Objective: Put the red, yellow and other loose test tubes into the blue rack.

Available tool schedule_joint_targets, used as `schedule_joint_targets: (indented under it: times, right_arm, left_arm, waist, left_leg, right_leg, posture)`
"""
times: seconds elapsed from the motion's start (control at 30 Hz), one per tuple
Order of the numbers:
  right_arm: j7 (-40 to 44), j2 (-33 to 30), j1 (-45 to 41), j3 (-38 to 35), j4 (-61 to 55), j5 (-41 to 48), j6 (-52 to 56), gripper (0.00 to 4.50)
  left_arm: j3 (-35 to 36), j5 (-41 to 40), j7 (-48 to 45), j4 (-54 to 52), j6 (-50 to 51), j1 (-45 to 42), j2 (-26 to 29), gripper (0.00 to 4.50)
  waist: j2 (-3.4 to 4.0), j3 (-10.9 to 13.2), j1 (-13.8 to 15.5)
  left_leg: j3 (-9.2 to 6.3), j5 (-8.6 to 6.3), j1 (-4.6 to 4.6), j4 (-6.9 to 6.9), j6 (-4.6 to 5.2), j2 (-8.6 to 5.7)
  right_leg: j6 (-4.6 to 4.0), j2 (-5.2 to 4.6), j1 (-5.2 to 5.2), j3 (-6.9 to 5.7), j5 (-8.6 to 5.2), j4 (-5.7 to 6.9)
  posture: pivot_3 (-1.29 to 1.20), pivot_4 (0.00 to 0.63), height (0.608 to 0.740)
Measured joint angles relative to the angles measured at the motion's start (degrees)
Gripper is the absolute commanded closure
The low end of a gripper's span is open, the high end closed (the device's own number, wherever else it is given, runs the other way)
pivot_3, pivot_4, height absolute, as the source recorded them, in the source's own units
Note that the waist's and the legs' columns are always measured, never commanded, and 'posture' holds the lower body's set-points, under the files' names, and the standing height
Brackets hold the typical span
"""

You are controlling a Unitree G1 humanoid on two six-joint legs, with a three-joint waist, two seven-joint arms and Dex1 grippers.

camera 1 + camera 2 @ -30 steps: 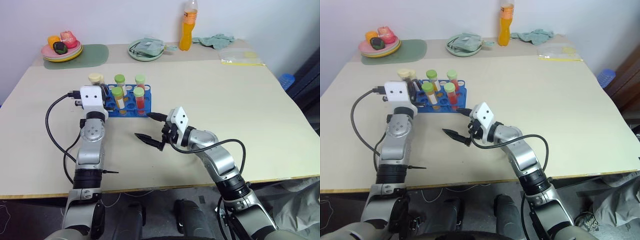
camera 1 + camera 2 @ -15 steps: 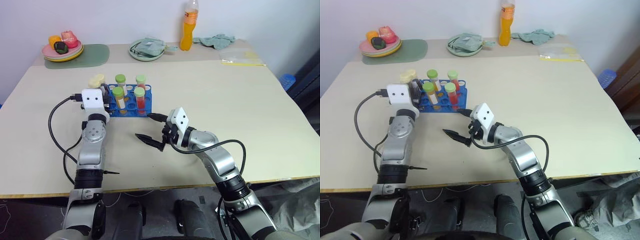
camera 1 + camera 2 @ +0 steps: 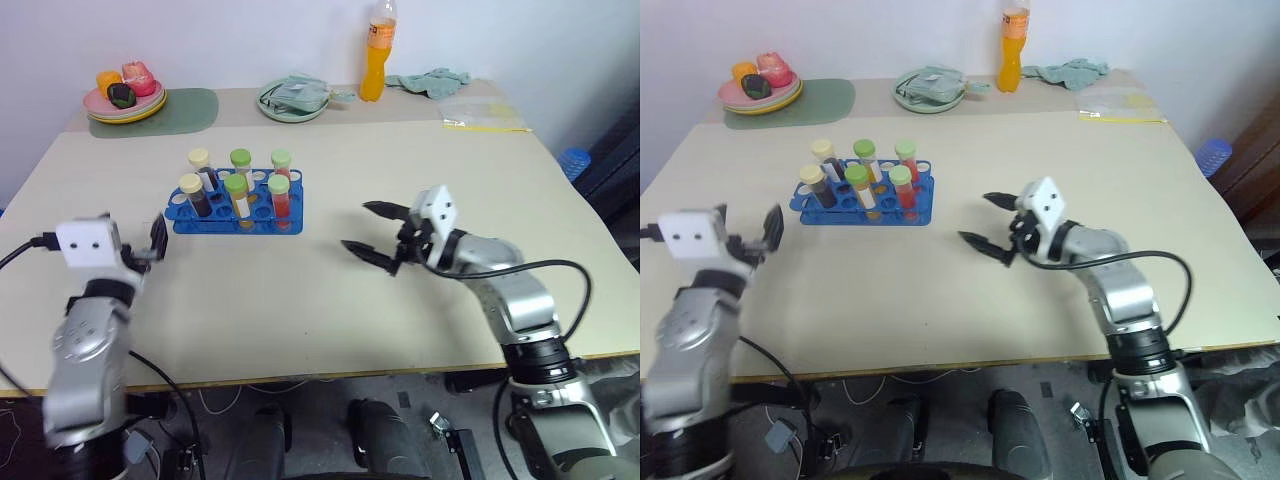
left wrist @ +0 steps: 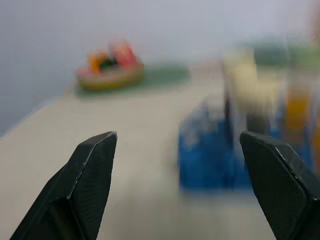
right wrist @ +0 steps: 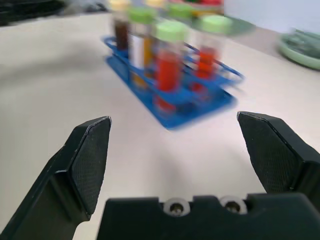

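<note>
Beige table (image 3: 420, 330), a seam running across near its far edge. Blue rack (image 3: 236, 216) sits left of centre, six capped tubes standing upright in it. Far left corner: green mat (image 3: 190, 108) with a stack of plates (image 3: 124, 106) holding toy food at its left end. Far middle: pale green plate (image 3: 290, 103) with a crumpled cloth on it, orange drink bottle (image 3: 376, 50) upright just beside. Teal rag (image 3: 432, 80) further right, then a clear plastic bag (image 3: 482, 114) with yellow trim lying flat near the far right corner.
</note>
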Motion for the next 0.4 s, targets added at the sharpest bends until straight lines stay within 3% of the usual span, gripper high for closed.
schedule_joint_targets:
  times: [0.1, 0.4]
  right_arm:
    - [1.3, -2.9, 0.2, -2.6, 4.9, 0.1, -0.1, 0.00]
    - [6.9, -5.7, 0.3, -2.1, 15.3, -1.3, -3.5, 0.00]
  left_arm:
    - [1.9, -0.7, -3.5, -1.2, 3.6, 6.9, 2.4, 0.49]
    - [6.3, -3.9, -4.4, -5.3, 6.1, 11.0, 0.8, 0.49]
  waist:
    - [0.01, 0.0, 0.1]
    - [0.02, 0.0, 0.0]
  left_leg:
    - [0.01, -0.01, 0.00, 0.00, 0.02, 0.01]
    - [0.00, -0.01, 0.02, -0.01, 0.02, 0.04]
  right_leg:
    - [0.00, 0.00, 0.03, -0.01, 0.00, -0.04]
    - [0.00, 0.01, 0.05, -0.02, 0.00, -0.04]
  posture:
    - [0.00, 0.150, 0.740]
    - [0.00, 0.150, 0.740]
